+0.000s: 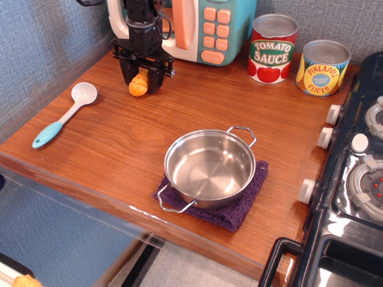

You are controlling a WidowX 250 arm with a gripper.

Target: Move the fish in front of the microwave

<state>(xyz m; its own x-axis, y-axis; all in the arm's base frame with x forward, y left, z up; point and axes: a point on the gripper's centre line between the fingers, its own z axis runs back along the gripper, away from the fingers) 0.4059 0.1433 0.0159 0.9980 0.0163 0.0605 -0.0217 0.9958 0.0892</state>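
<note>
Your tool [139,82] hangs low over the far-left part of the desk [119,149], pointing straight down, just in front of the microwave [191,27]. The two black fingers [154,79] stand either side of the fish [139,84]. The fish sits upright between them, orange-yellow, its lower end at or very near the wood. The fingers look spread with a little daylight on each side of the plush, so read the tool as released; whether a pad is brushing the fish you cannot tell from this angle.

The microwave stands along the far edge, its teal body and peach buttons showing behind the arm. Right of it, along the same far edge, you have the tomato sauce can [273,48] and then the pineapple slices can [322,67], close together.

Near the left edge lies the spoon [64,115], white bowl toward the far side, teal handle toward the near-left corner, well apart from the tool.

Toward the near edge, right of centre, the steel pan [209,169] rests on a purple cloth [239,209]. The toy stove [353,179] lines the right edge.
</note>
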